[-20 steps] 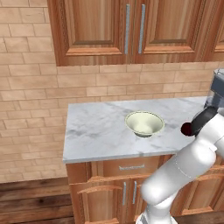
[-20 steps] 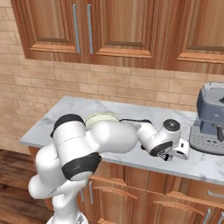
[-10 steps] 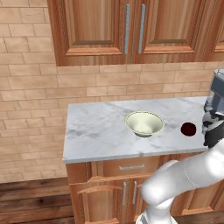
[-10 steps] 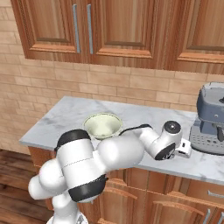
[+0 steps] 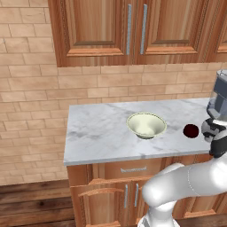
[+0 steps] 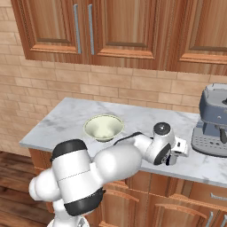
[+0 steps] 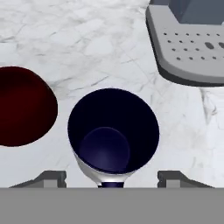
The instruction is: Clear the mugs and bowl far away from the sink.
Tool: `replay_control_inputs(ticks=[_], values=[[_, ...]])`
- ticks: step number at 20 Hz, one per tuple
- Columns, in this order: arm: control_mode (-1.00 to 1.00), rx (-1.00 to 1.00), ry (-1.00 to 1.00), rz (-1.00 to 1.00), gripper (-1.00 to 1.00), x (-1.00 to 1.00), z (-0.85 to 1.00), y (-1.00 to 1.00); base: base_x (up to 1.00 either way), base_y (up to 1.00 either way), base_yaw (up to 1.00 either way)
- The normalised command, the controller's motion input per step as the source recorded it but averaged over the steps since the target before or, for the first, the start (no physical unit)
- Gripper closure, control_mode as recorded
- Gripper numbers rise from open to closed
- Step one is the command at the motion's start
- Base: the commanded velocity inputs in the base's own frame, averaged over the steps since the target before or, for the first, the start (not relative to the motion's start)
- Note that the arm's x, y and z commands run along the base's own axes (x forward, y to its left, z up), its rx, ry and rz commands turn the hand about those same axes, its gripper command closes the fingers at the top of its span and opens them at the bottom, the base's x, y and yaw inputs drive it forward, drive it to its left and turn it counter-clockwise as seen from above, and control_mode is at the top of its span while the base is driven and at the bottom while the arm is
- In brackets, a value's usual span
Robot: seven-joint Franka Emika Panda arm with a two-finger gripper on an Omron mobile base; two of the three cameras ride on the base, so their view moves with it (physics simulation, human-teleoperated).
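End effector (image 7: 112, 178) released, astride dark blue mug (image 7: 113, 131) | maroon mug (image 7: 24, 106) beside | bowl (image 5: 146, 124) apart

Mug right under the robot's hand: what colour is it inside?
Dark navy blue inside the mug, with a pale outer wall; the hand view shows it best.

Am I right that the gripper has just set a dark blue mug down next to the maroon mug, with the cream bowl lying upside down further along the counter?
Not quite. The cream bowl stands upright, mouth up, as the left base view shows. The rest holds: in the hand view the gripper is open around a dark blue mug, beside the maroon mug on the counter.
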Motion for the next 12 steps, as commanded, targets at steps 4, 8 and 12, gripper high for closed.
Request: replay_control_inputs(ticks=[4, 8, 12], values=[[-1.00, -0.10, 0.00, 0.00, -1.00, -0.15, 0.63, 0.25, 0.00, 0.00, 0.00], [-1.00, -0.05, 0.00, 0.00, -1.00, -0.43, 0.86, 0.27, 0.00, 0.00, 0.00], [-1.00, -0.01, 0.00, 0.00, -1.00, -0.73, 0.80, 0.66, 0.00, 0.00, 0.00]])
